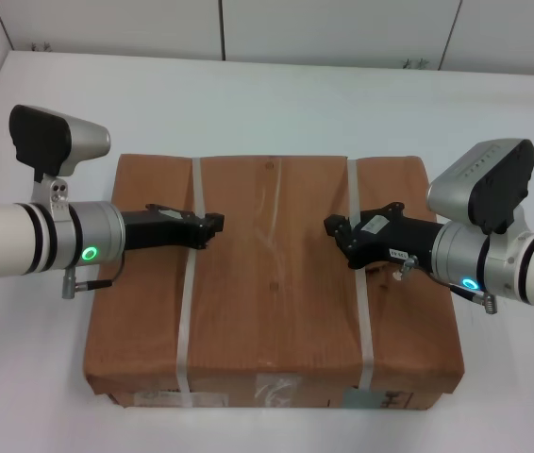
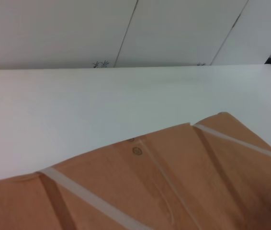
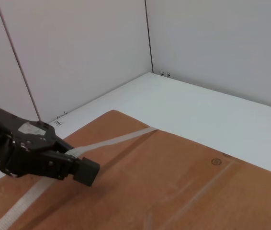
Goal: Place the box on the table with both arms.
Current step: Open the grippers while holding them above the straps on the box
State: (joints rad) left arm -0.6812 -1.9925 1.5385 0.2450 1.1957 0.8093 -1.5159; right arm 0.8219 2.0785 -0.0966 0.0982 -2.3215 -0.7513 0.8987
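From the head camera: the large flat brown cardboard box (image 1: pixel 276 283) sits flat on the broad white smooth table (image 1: pixel 248 104), bare tabletop showing on every side of it. Its flaps are closed under a strip of clear tape down the middle, so whatever it holds is hidden. Two whitish plastic straps (image 1: pixel 187 302) run front to back across the lid, and labels show on the near front edge. The left gripper (image 1: pixel 212 226), black and two-fingered on a silver-white wrist with a green ring light, reaches in over the lid from the left, its tip just past the left strap. The right gripper (image 1: pixel 333 227) reaches in from the right, its tip just inside the right strap. The two tips point at each other over the middle of the lid, well apart. Fingers on both look drawn together; whether either touches the cardboard, I can't say.

Left wrist camera: the box lid (image 2: pixel 183 177), two straps crossing it, white table (image 2: pixel 78 105) beyond, panelled wall behind. No fingers of its own here.

Right wrist camera: across the lid (image 3: pixel 174 182), the left gripper (image 3: pixel 85 170) hangs low over a strap, its blunt black tip closed up, holding the strap up off the lid.
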